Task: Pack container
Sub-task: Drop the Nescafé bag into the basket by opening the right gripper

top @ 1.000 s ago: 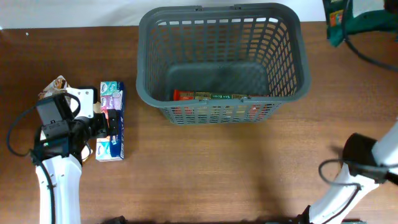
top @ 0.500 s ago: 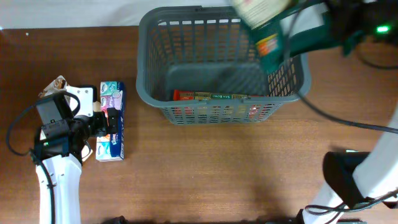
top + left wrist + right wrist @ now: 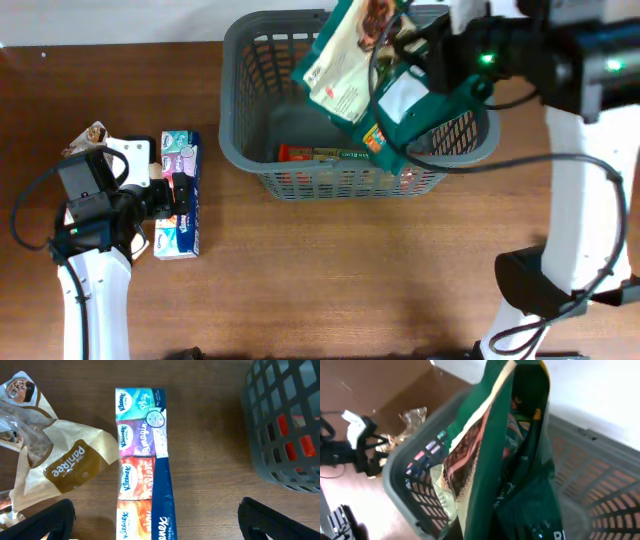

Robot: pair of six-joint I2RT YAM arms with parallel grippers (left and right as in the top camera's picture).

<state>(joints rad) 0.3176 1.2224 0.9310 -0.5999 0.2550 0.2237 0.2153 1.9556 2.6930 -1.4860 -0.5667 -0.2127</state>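
**Desk:** What is shown, and where is the container placed?

**Photo:** A brown wooden worktop [image 3: 330,270] is pictured from overhead. The container [image 3: 243,120], a dark grey lattice basket, is set at the middle of the far edge. A flat red-and-green packet [image 3: 340,155] is seen lying on its base along the near wall.

**Desk:** What is carried above it?

**Photo:** One green packet is held over the container's right half, clamped in the right end effector [image 3: 400,55]. Its fingers are largely hidden by the packaging. The wrist view is filled by the same packet [image 3: 520,460].

**Desk:** And at the left edge?

**Photo:** A tissue multipack [image 3: 142,460] is laid lengthwise near the left edge, well apart from the container. A beige snack bag [image 3: 60,460] is seen just beside it, on the side nearer that edge. The left end effector [image 3: 165,525] is positioned over the multipack's middle, its fingers spread wide with nothing gripped.
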